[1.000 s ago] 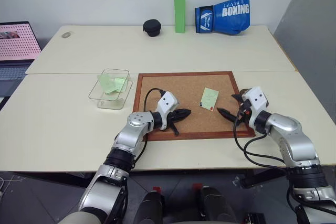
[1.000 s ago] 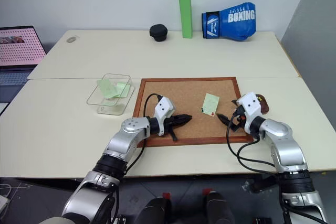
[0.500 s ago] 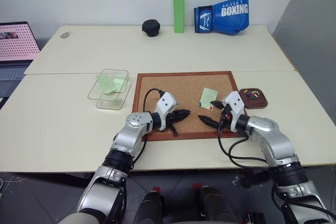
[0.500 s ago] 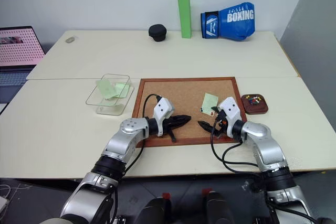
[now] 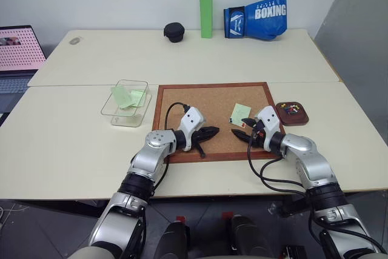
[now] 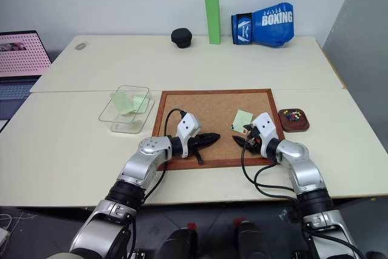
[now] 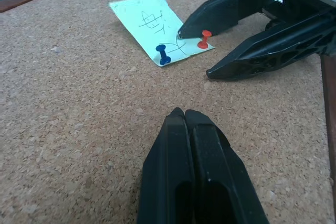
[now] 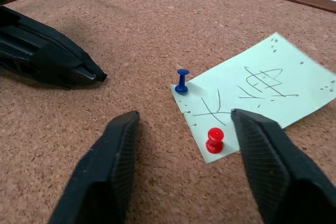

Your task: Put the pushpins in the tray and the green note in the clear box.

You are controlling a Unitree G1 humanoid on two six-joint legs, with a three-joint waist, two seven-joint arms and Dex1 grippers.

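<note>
Because two pins, red point(image 8: 214, 140) and blue point(image 8: 181, 81), fix the note point(image 8: 257, 98) to the board point(image 5: 182, 104), our right gripper point(image 8: 184, 145) straddles the red pin, jaws apart, probably untouching; left gripper point(image 7: 184, 124) closed, empty, mid-board.

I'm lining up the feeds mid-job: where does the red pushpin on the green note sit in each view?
Left eye: red pushpin at the green note's near corner, by the right gripper.
Right eye: same corner.
Left wrist: upper middle.
Right wrist: lower middle, between the open fingers.
Shared landmark: the blue pushpin beside it.
</note>
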